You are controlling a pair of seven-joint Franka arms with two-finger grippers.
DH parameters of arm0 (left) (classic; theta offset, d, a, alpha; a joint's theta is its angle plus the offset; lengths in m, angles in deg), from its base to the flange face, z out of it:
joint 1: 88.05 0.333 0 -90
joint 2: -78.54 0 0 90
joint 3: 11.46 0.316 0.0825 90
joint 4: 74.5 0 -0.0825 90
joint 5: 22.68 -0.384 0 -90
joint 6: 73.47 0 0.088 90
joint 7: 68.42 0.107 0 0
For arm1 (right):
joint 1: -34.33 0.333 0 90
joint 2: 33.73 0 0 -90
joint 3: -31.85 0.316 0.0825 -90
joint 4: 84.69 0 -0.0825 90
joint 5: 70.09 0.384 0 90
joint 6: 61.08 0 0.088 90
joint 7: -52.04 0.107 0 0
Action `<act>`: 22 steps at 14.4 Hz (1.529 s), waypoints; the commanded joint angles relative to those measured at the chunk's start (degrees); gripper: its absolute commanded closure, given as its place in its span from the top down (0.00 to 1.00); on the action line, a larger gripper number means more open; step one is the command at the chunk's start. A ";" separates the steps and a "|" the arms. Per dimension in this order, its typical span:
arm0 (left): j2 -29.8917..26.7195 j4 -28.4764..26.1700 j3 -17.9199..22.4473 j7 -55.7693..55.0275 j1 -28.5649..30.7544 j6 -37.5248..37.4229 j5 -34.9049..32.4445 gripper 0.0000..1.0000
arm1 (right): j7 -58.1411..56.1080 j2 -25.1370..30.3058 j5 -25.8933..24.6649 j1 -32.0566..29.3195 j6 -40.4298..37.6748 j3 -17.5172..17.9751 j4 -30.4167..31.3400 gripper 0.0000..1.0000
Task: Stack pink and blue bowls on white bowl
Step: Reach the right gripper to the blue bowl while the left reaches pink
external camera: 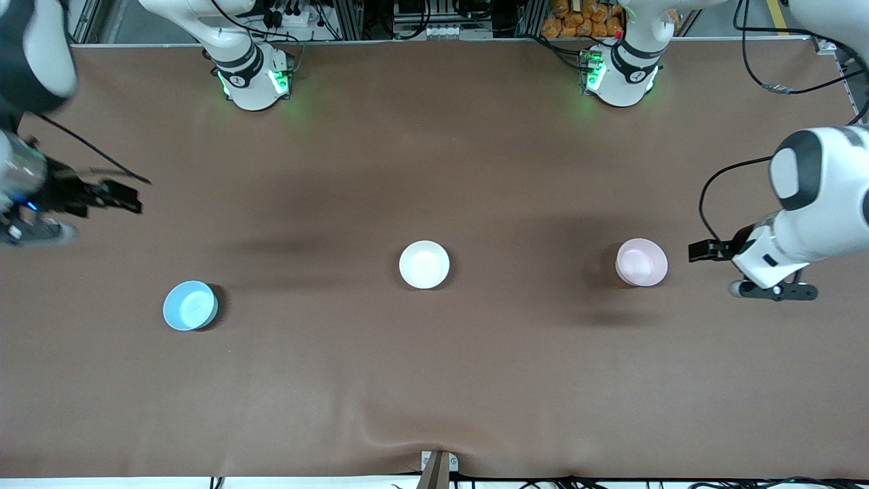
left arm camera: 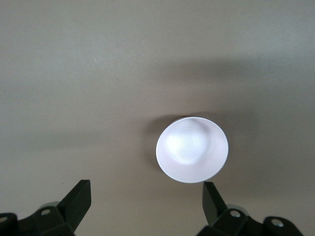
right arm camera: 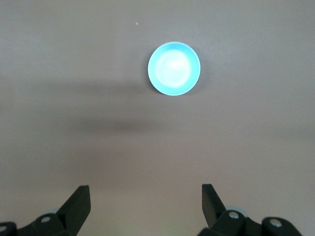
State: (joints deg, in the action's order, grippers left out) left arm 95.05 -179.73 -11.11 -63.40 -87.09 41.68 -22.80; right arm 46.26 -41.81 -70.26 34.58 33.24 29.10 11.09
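Front view, bowls: white bowl (external camera: 424, 265) sits upright, mouth up, mid-table; being round, it has no long axis.
Front view, neighbours: pink bowl (external camera: 641, 262) stands well apart from the white bowl toward the left arm's end; blue bowl (external camera: 191, 305) well apart toward the right arm's end, slightly nearer the camera.
Front view, surface: brown table cloth (external camera: 434, 380), rippled at the near edge; cables and racks past the bases.
Left wrist view: left gripper (left arm camera: 146, 196) hangs over cloth just beside the pink bowl (left arm camera: 192, 149), fingers spread, empty.
Right wrist view: right gripper (right arm camera: 146, 201) hangs over bare cloth well apart from the blue bowl (right arm camera: 173, 68), fingers spread, empty.
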 commanded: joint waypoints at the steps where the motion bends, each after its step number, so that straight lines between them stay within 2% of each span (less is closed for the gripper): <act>1: -0.96 -6.29 0.01 0.88 -0.17 6.56 -0.93 1.00 | -0.11 -6.67 -0.52 0.01 3.67 -0.06 -1.38 1.00; 4: 1.23 -8.32 -0.08 0.88 -0.08 9.90 -1.02 0.99 | -0.55 -10.54 -0.70 -0.60 7.45 -0.06 -1.38 1.00; 8: 3.52 -10.70 -0.08 0.88 -0.17 15.96 -1.98 0.81 | -2.13 -14.59 -0.26 -2.18 9.21 -0.06 -1.64 1.00; 13: 6.94 -10.87 -0.60 1.49 -0.35 19.93 -2.07 0.63 | -2.31 -18.28 -0.79 -2.18 18.51 -0.06 -1.73 1.00; 22: 8.27 -11.58 -0.78 2.45 -0.17 20.90 -1.99 0.43 | -4.42 -24.88 -1.14 -2.80 29.87 -0.15 -1.91 1.00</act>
State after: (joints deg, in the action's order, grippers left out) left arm 103.79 -190.33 -11.80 -62.42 -87.35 61.62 -23.69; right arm 42.74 -64.96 -70.28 32.62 62.32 28.62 10.72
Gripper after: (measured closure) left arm 0.551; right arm 0.000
